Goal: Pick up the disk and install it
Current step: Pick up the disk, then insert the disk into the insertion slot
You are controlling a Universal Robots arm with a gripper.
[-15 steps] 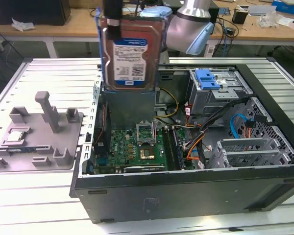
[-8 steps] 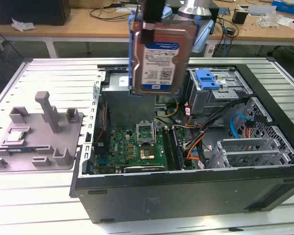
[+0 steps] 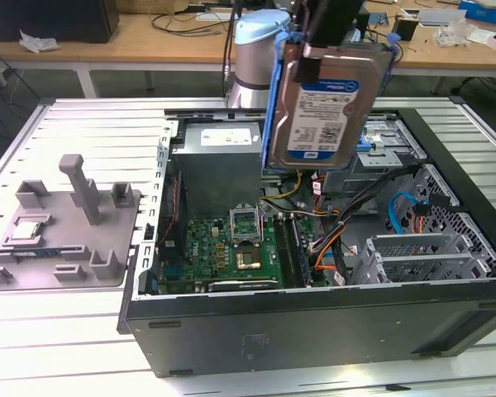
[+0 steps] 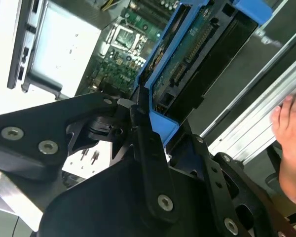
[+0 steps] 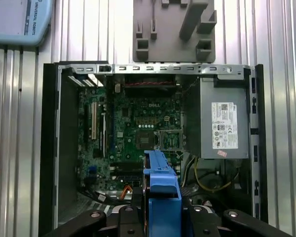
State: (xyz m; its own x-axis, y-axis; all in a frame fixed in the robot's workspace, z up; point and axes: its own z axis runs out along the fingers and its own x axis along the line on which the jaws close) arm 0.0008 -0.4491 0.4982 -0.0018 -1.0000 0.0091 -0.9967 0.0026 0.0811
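The disk (image 3: 329,99), white-labelled with barcodes, hangs in the gripper (image 3: 335,45).

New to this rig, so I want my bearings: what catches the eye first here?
The disk, clamped in the gripper, hangs above the open computer case. Inside the case lies a green motherboard, and a grey fixture sits beside the case at the exterior view's left.

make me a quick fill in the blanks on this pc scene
1. The claw grips the disk by its ___ plastic bracket.
2. The disk hangs ___ the open computer case.
3. The grey fixture lies on the exterior view's ___ of the case.
Missing words: blue, above, left.
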